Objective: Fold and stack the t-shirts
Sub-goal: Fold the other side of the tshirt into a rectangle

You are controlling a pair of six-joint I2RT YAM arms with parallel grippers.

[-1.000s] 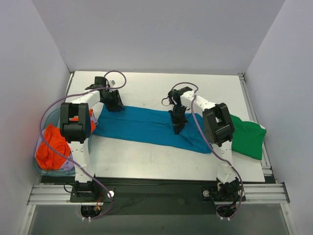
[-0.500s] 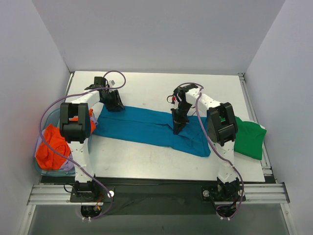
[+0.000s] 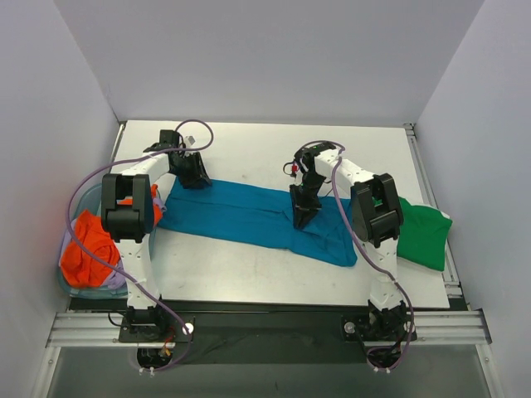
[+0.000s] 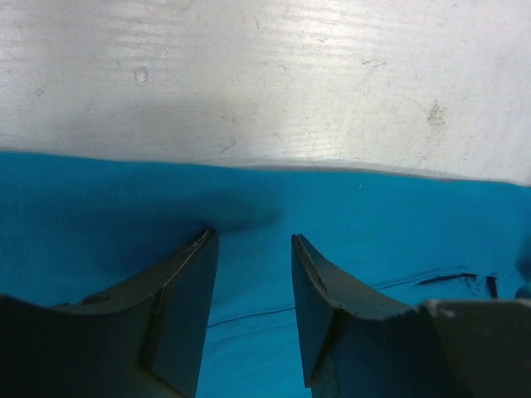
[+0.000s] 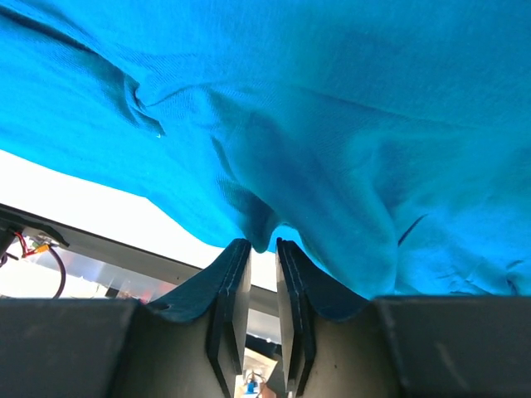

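Observation:
A large teal-blue t-shirt [image 3: 241, 215] lies stretched left to right across the middle of the table. My left gripper [image 3: 195, 178] is open at the shirt's far left edge. In the left wrist view that gripper [image 4: 251, 240] hovers over flat teal cloth [image 4: 373, 215] with nothing between its fingers. My right gripper [image 3: 300, 220] points down on the shirt's right half. In the right wrist view its jaws [image 5: 263, 242] stand a narrow gap apart, and a small pucker of teal cloth [image 5: 332, 124] hangs at the mouth of the gap. A green t-shirt [image 3: 423, 236] lies at the right edge.
A light blue basket [image 3: 66, 282] off the table's left edge holds an orange t-shirt [image 3: 87, 249] and a lavender one [image 3: 114, 280]. Bare white table [image 3: 249, 274] runs along the near side and behind the teal shirt [image 4: 265, 83]. Grey walls close in three sides.
The right arm's elbow has swung a little to the right, and its jaws have parted slightly from shut. The left arm has not moved.

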